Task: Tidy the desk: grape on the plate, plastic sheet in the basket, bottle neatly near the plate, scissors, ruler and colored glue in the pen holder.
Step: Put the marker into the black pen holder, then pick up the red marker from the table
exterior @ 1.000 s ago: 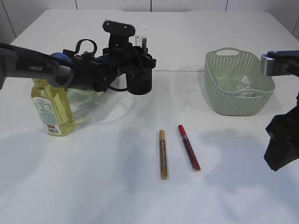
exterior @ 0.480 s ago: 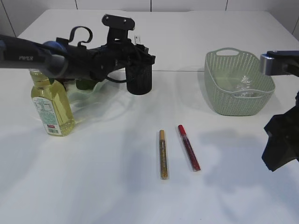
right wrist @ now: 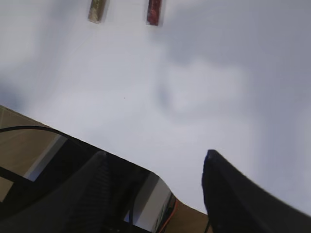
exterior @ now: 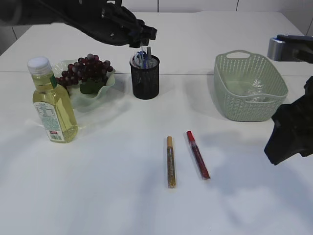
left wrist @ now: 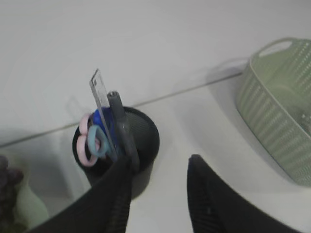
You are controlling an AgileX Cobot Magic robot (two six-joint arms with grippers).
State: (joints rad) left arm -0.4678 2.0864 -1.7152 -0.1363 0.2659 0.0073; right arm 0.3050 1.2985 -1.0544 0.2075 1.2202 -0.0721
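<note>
My left gripper [left wrist: 158, 191] hangs above the pen holder [exterior: 145, 77], jaws apart, nothing between them. Scissors [left wrist: 95, 141] and ruler [left wrist: 103, 112] stand upright in the holder. Grapes [exterior: 85, 68] sit on the plate [exterior: 104, 90]; bottle [exterior: 51, 105] stands just beside it. Basket [exterior: 249, 93] at right holds the plastic sheet [exterior: 255, 89]. Two glue pens, gold [exterior: 170, 161] and red [exterior: 197, 154], lie side by side on the table [exterior: 98, 186]. My right gripper [right wrist: 153, 184] hovers over the table edge near me, jaws wide, empty.
</note>
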